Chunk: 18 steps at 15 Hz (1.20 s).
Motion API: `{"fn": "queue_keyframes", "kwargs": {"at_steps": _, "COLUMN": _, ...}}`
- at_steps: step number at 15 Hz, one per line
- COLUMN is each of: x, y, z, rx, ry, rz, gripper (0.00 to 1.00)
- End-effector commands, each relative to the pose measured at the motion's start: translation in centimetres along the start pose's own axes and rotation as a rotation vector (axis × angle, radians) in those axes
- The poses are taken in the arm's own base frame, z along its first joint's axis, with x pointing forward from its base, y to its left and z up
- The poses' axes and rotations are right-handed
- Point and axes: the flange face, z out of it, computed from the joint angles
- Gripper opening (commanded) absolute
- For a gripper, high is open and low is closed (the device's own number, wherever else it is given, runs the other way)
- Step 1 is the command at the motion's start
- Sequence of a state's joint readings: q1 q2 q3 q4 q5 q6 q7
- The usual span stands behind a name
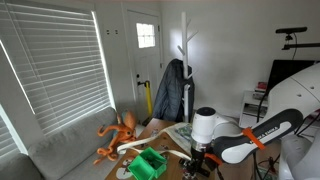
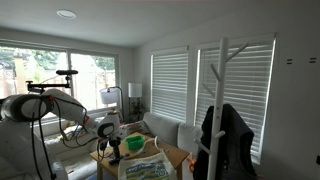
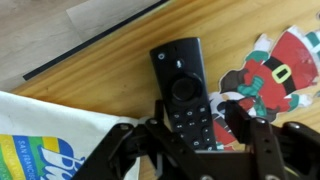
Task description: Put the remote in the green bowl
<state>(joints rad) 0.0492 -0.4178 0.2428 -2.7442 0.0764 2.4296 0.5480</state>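
The gripper (image 3: 190,138) hangs low over a wooden table (image 3: 110,80), jaws spread to either side of the remote (image 3: 185,85). A printed white bag (image 3: 50,135) and a Santa cutout (image 3: 268,68) flank it. The remote is slim and black and lies flat, buttons up. Farther off sits the green bowl (image 1: 150,163), too small to show any contents, with an orange octopus toy (image 1: 118,135) behind it.

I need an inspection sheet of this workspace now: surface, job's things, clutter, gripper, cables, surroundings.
Surface: wooden table, partly covered.
Job's things: remote lies flat, buttons up; green bowl stands upright, apart from it.
Clutter: Santa figure beside the remote; printed white bag; orange octopus toy.
Gripper: gripper open, fingers flanking the remote's near end, not closed.
Cables: black ones along the robot arm.
Surroundings: window blinds, door, coat rack with dark jacket.
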Motion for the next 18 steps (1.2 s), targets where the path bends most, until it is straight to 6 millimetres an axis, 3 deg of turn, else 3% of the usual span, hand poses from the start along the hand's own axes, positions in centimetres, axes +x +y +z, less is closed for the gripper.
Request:
{"fn": "queue_keyframes", "kwargs": {"at_steps": 1, "x": 0.2, "y": 0.1, "z": 0.3, "rx": 0.005, "ry": -0.019, "rz": -0.006, "gripper": 0.37}}
{"fn": "queue_keyframes", "kwargs": {"at_steps": 2, "x": 0.2, "y": 0.1, "z": 0.3, "rx": 0.004, "ry": -0.019, "rz": -0.007, "gripper": 0.33}}
{"fn": "queue_keyframes", "kwargs": {"at_steps": 3, "x": 0.3, "y": 0.2, "z": 0.2, "rx": 0.003, "ry": -0.016, "rz": -0.003, "gripper": 0.21}}
{"fn": "queue_keyframes", "kwargs": {"at_steps": 4, "x": 0.2, "y": 0.2, "z": -0.1, "rx": 0.007, "ry": -0.011, "rz": -0.001, "gripper": 0.18}}
{"fn": "queue_keyframes", "kwargs": {"at_steps": 10, "x": -0.1, "y": 0.5, "z": -5.8, "rx": 0.159, "ry": 0.075, "rz": 0.039, "gripper": 0.18}}
{"fn": "queue_keyframes", "kwargs": {"at_steps": 12, "x": 0.3, "y": 0.9, "z": -6.7, "rx": 0.153, "ry": 0.069, "rz": 0.058, "gripper": 0.18}}
{"fn": "queue_keyframes", "kwargs": {"at_steps": 13, "x": 0.4, "y": 0.3, "z": -5.2, "rx": 0.131, "ry": 0.070, "rz": 0.048, "gripper": 0.43}}
{"fn": "queue_keyframes", "kwargs": {"at_steps": 15, "x": 0.4, "y": 0.7, "z": -6.2, "rx": 0.139, "ry": 0.080, "rz": 0.056, "gripper": 0.43}}
{"fn": "queue_keyframes", "kwargs": {"at_steps": 16, "x": 0.1, "y": 0.5, "z": -6.1, "rx": 0.155, "ry": 0.084, "rz": 0.061, "gripper": 0.18}}
{"fn": "queue_keyframes", "kwargs": {"at_steps": 18, "x": 0.9, "y": -0.6, "z": -8.3, "rx": 0.270, "ry": 0.109, "rz": 0.114, "gripper": 0.18}}
